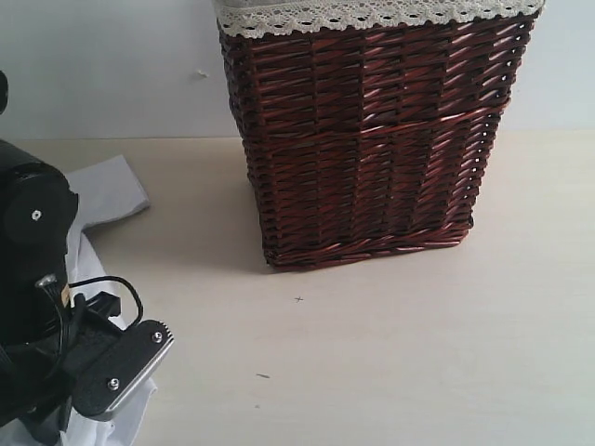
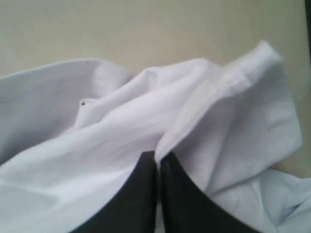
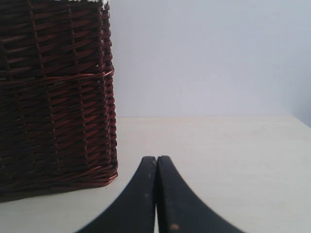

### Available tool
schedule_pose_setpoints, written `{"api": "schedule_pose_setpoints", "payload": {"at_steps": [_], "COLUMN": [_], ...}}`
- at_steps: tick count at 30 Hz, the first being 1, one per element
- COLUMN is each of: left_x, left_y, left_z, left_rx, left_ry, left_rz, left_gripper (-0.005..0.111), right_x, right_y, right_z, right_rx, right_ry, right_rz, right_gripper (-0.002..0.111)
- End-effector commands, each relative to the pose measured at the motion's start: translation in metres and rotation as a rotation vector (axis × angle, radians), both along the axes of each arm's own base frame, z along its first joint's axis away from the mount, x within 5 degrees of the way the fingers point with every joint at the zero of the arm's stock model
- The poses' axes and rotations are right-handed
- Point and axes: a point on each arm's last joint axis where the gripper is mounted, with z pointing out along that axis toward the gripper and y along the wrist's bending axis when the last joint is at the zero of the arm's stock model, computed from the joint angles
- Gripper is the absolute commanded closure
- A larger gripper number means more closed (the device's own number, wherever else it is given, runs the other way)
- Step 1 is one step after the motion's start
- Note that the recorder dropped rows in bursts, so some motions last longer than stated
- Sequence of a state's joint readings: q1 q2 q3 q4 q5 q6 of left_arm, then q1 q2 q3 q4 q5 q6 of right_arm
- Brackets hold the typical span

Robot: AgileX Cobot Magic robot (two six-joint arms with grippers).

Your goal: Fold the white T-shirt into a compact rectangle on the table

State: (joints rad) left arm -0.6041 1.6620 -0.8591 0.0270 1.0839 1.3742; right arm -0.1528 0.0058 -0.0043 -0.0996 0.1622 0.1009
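Pinching a raised fold of the white T-shirt, the left gripper has its black fingers pressed narrow together, with cloth caught at their tips; the shirt lies rumpled all around it, a hemmed sleeve edge turned up, bare table showing beyond. Seen from farther off, the shirt sits at the left of the table, partly under the left arm; one sleeve lies flat, pointing toward the wicker basket but well apart from it. That basket stands upright at the back, cream lace trim along its rim. The right gripper is closed on nothing, fingers touching; it sits with the basket off to its left, a pale wall behind.
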Motion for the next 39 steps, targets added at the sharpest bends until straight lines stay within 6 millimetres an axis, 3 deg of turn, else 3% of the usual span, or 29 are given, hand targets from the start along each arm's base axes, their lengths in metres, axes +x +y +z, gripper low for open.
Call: {"api": "schedule_pose_setpoints", "payload": {"at_steps": [1, 4, 7, 8, 12, 16, 20, 23, 27, 29, 39], "left_x": [0.009, 0.02, 0.027, 0.032, 0.058, 0.082, 0.083, 0.083, 0.084, 0.085, 0.074], "left_y": [-0.01, -0.031, -0.063, -0.074, -0.089, -0.092, -0.094, -0.094, -0.093, -0.091, -0.076], "left_z": [0.012, 0.033, 0.064, 0.078, 0.104, 0.114, 0.107, 0.105, 0.108, 0.111, 0.148], "left_rx": [-0.054, -0.205, -0.509, -0.616, -0.776, -0.864, -0.856, -0.851, -0.861, -0.863, -0.901], "left_ry": [-0.055, -0.065, -0.043, -0.069, -0.307, -0.572, -0.525, -0.511, -0.514, -0.525, -0.631], "left_rz": [0.025, 0.082, 0.077, 0.062, 0.094, 0.173, 0.234, 0.28, 0.337, 0.371, 0.46], "left_gripper": [0.107, 0.107, 0.107, 0.107, 0.107, 0.107, 0.103, 0.084, 0.043, 0.034, 0.034], "right_x": [0.0, 0.0, 0.0, 0.0, 0.0, 0.0, 0.0, 0.0, 0.0, 0.0, 0.0], "right_y": [0.0, 0.0, 0.0, 0.0, 0.0, 0.0, 0.0, 0.0, 0.0, 0.0, 0.0], "right_z": [0.0, 0.0, 0.0, 0.0, 0.0, 0.0, 0.0, 0.0, 0.0, 0.0, 0.0], "right_rx": [0.002, 0.002, 0.002, 0.002, 0.002, 0.002, 0.002, 0.002, 0.002, 0.002, 0.002], "right_ry": [-0.01, -0.01, -0.01, -0.01, -0.01, -0.01, -0.01, -0.01, -0.01, -0.01, -0.01], "right_rz": [-0.003, -0.003, -0.003, -0.003, -0.003, -0.003, -0.003, -0.003, -0.003, -0.003, -0.003], "right_gripper": [0.108, 0.108, 0.108, 0.108, 0.108, 0.108, 0.108, 0.108, 0.108, 0.108, 0.108]}}
